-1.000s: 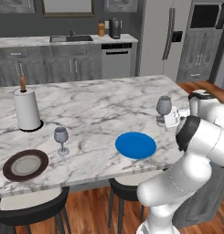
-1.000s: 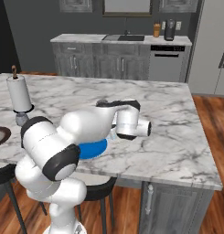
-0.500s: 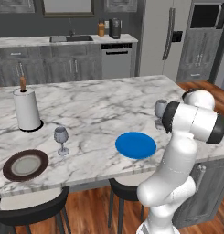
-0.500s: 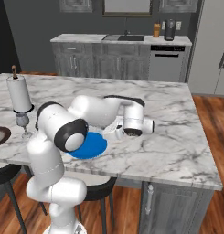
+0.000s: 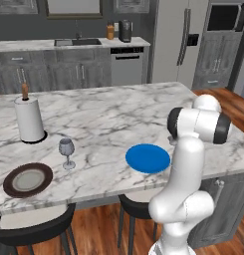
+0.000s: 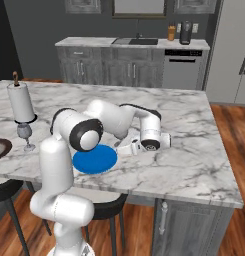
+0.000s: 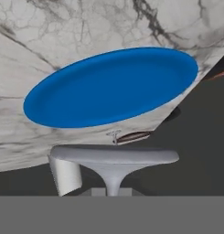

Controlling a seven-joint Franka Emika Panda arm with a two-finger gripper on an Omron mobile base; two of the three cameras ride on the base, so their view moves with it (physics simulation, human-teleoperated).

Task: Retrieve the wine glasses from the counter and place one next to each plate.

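Note:
My gripper (image 6: 125, 148) hovers low over the island, just right of the blue plate (image 6: 95, 160), and is shut on a wine glass. That glass's round foot (image 7: 114, 155) and stem fill the bottom of the hand view, with the blue plate (image 7: 111, 87) beyond them. In the left base view my arm hides the held glass behind the blue plate (image 5: 148, 158). A second wine glass (image 5: 66, 152) stands upright next to the brown-rimmed plate (image 5: 27, 180). That wine glass (image 6: 25, 134) also appears at the island's left end. The counter (image 5: 39, 46) with its sink runs along the back wall.
A paper towel roll (image 5: 30, 119) stands behind the brown-rimmed plate. Dark stools (image 5: 34, 226) sit under the island's front edge. A dishwasher (image 5: 126, 67) and fridge (image 5: 181, 45) are at the back. My own arm (image 6: 79, 131) arches over the blue plate.
My arm has folded up and swung its elbow across, now blocking the held glass in the left base view. The hand stays low beside the blue plate. The other glass has not moved.

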